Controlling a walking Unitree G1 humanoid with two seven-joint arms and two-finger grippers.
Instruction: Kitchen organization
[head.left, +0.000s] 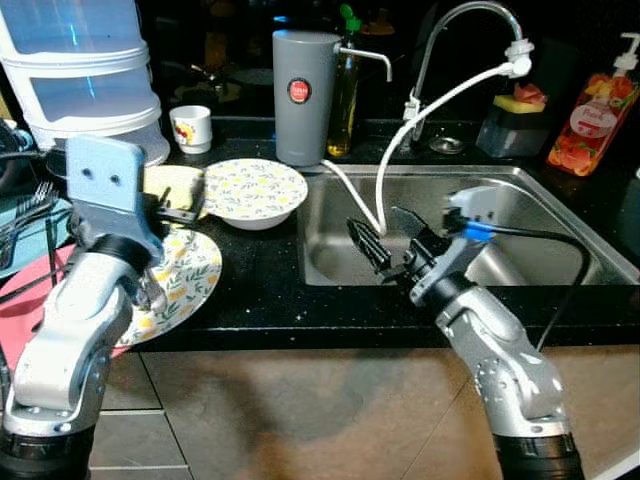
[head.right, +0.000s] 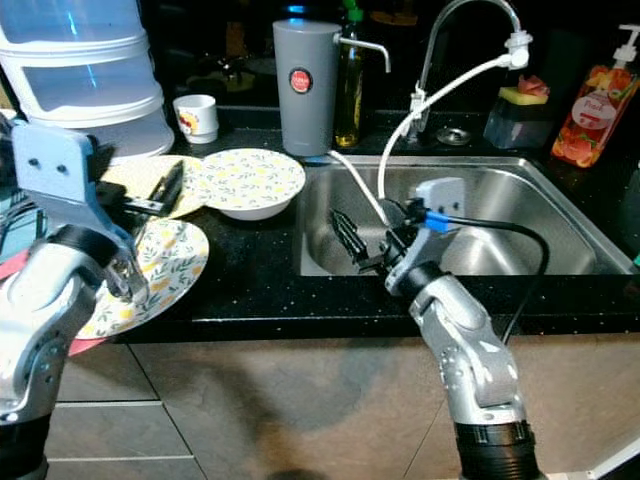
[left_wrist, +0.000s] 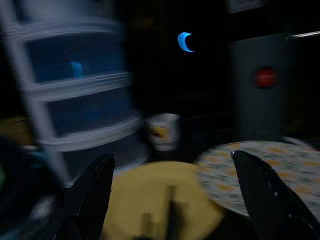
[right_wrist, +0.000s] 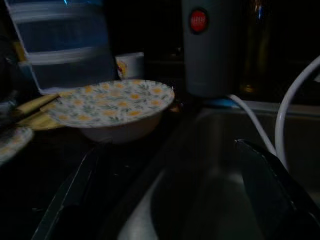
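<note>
Basically, black counter (head.left: 260, 290) runs across, w/ steel sink (head.left: 540, 200) sunk into its right half. At far left I see a stacked translucent container (head.left: 85, 70). Grey jug (head.left: 305, 95) stands behind sink's left corner, faucet (head.left: 470, 15) w/ white hose (head.left: 440, 100) arcs over basin. Floral plate (head.left: 185, 280) lies at counter's front edge on the left, floral bowl (head.left: 255, 190) just beyond it, near sink rim. Small white cup (head.left: 192, 128) sits behind bowl.

My right gripper (head.left: 388, 240) hovers over sink's left part, fingers spread wide, holding nothing. My left gripper (left_wrist: 172, 200) is above the plate area, fingers also wide, nothing between them.
</note>
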